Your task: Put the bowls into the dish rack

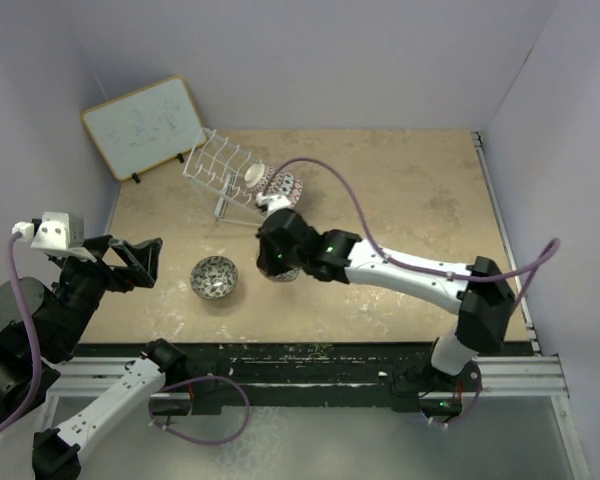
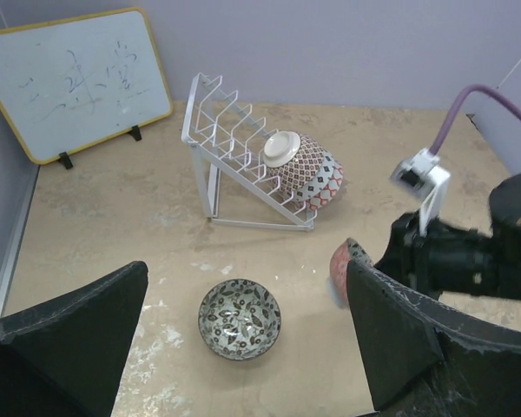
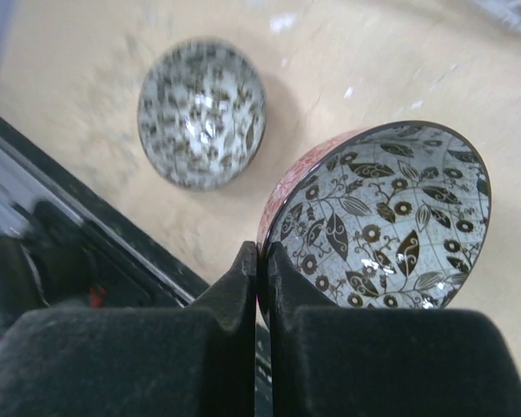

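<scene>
The white wire dish rack point(image 1: 220, 160) point(image 2: 230, 139) stands at the back left of the table. Patterned bowls point(image 1: 280, 186) point(image 2: 306, 169) are nested on edge in its right end. A grey-black bowl point(image 1: 215, 277) point(image 2: 240, 319) point(image 3: 201, 113) sits upright on the table. My right gripper point(image 1: 280, 262) point(image 3: 262, 256) is shut on the rim of a pink-red bowl point(image 3: 382, 217) point(image 2: 339, 271) with a leaf-patterned inside, tilted on edge just right of the grey-black bowl. My left gripper point(image 1: 130, 262) point(image 2: 245, 269) hangs open and holds nothing, to the left of the grey-black bowl.
A wood-framed whiteboard point(image 1: 143, 125) point(image 2: 69, 82) leans against the back left wall, left of the rack. The right arm's purple cable point(image 1: 360, 215) arches over the middle of the table. The table's near edge point(image 1: 310, 345) runs just below the grey-black bowl.
</scene>
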Motion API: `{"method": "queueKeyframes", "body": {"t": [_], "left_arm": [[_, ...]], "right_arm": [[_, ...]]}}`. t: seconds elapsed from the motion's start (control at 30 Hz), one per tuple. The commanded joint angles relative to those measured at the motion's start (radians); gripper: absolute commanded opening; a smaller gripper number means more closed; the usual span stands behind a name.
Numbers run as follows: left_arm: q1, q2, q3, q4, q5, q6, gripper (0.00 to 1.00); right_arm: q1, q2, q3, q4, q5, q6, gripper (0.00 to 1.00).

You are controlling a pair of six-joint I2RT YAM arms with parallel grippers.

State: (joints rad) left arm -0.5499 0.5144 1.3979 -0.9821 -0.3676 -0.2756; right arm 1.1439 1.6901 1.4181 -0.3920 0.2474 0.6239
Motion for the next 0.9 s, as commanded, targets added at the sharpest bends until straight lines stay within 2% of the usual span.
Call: {"method": "queueKeyframes", "body": {"t": [0.0, 0.07, 0.23, 0.43, 0.63, 0.87], "left_arm": [[0.004, 0.02, 0.05, 0.033, -0.001, 0.032, 0.99], [0.004, 0.026, 0.06, 0.031, -0.006, 0.038, 0.99], [0.004, 0.029, 0.07, 0.03, -0.011, 0.043, 0.99], [0.004, 0.027, 0.069, 0.027, -0.014, 0.039, 0.99], [0.004, 0.029, 0.097, 0.007, -0.025, 0.044, 0.99], [0.004, 0.015, 0.105, -0.022, -0.039, 0.039, 0.99]], "right_arm": [[-0.164, -0.167, -0.161, 0.421, -0.256, 0.073, 0.0], [-0.227, -0.195, -0.211, 0.558, -0.407, 0.1, 0.0], [-0.296, -0.206, -0.226, 0.76, -0.569, 0.138, 0.0], [-0.393, -0.16, -0.277, 1.152, -0.741, 0.372, 0.0], [-0.446, -0.036, -0.242, 1.508, -0.808, 0.594, 0.0], [-0.498, 0.152, -0.161, 1.901, -0.811, 0.873, 0.0]]}}
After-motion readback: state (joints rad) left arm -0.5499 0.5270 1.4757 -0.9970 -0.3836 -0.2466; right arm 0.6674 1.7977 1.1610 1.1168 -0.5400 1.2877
